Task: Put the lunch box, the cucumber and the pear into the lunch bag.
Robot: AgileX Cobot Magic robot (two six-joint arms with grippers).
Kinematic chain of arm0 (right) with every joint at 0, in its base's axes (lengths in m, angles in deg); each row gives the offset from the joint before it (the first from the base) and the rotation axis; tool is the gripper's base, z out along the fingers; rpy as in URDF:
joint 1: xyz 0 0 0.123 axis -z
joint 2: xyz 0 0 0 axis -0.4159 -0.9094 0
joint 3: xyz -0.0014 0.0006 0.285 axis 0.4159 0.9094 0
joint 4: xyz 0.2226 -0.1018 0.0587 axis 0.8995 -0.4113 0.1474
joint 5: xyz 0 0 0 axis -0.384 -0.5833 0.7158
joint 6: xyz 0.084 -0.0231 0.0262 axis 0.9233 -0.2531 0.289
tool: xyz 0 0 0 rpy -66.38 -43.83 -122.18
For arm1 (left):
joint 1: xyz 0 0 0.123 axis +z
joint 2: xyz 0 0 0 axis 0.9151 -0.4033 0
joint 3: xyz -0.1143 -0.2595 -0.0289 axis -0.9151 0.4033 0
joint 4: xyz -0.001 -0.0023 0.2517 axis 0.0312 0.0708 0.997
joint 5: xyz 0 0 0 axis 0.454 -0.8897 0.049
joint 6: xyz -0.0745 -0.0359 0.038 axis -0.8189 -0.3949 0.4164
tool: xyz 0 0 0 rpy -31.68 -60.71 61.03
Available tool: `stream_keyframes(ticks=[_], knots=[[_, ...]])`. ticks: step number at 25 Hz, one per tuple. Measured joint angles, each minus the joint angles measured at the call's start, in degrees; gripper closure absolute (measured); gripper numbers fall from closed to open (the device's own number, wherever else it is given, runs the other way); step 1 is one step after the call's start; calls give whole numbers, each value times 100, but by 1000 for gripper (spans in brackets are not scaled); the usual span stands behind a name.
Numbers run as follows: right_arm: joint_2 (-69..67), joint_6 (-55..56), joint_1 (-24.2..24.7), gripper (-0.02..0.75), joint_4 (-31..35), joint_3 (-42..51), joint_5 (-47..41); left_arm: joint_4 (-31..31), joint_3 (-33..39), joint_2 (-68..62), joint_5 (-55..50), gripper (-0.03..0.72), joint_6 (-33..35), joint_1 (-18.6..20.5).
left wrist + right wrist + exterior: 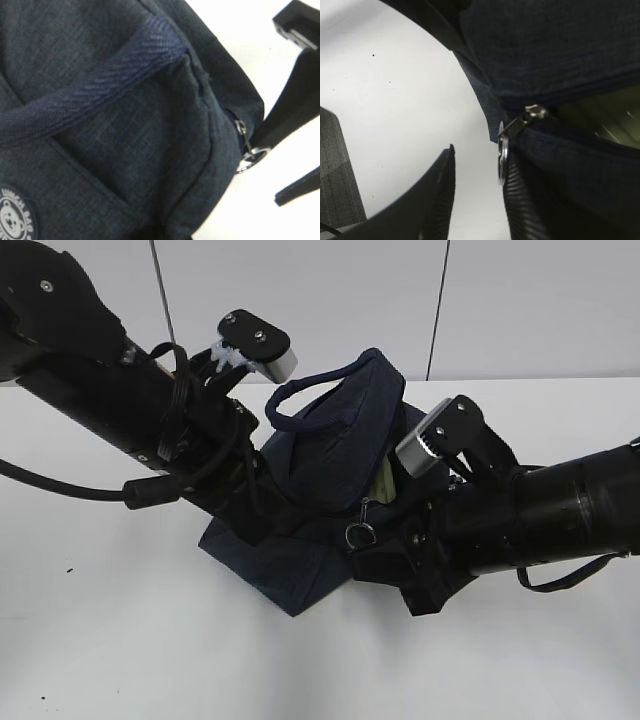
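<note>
Nearest, in the right wrist view: right pincer (pixel 475 195) standing open, two dark ribbed fingers (pixel 442 195) parted, pale counter (pixel 395 90) showing in the gap. Silver ring pull (pixel 503 160) hanging at about 12 o'clock of the right-hand finger, touching or just beside its ribbed face; nothing held between the fingers. Zip slider (pixel 527 117) above the ring, at the end of a partly open mouth. At 3 o'clock, a pale green-grey surface (pixel 600 117) inside the opening, too blurred to name.

Left wrist view: navy weave of the lunch bag (pixel 100 75) filling nearly the whole picture, one twill handle (pixel 95 87) crossing it on a slant. At 7 o'clock, a round dark patch (pixel 12 217) with a white bear face and white ring lettering, cut off by the edge and only partly readable. At 4 o'clock, the ring pull (pixel 251 156) dangling off the bag's corner. No part of the left pincer's fingers in this picture, so its state cannot be told. Black shapes at 2 to 4 o'clock belonging to the other arm.

Exterior view: lunch bag (pixel 320 460) at the centre of the white counter (pixel 120 640), slumped, a handle (pixel 325 390) looped up at 12 o'clock. Left arm (pixel 130 410) pressed against it from 9 o'clock, right arm (pixel 520 520) from 3 o'clock, left pincer hidden behind arm and fabric, right pincer's fingers showing beside the ring pull. Ring pull (pixel 359 533) on the near side, with a sliver of pale lining or contents (pixel 384 480) just above. Patch unseen here. Lunch box, cucumber and pear not identifiable in any view.
</note>
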Motion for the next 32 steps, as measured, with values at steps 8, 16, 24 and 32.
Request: stream_keyframes(ticks=[8, 16, 24, 32], knots=[[-396, -84, 0, 491, 259, 0, -76, 0, 0, 0, 0, 676, 0, 0], [-396, -200, 0, 493, 443, -228, -110, 0, 0, 0, 18, 676, 0, 0], [-402, -200, 0, 657, 443, -267, -36, 0, 0, 0, 6, 676, 0, 0], [-239, 254, 0, 732, 116, -267, 150, 0, 0, 0, 1, 676, 0, 0]])
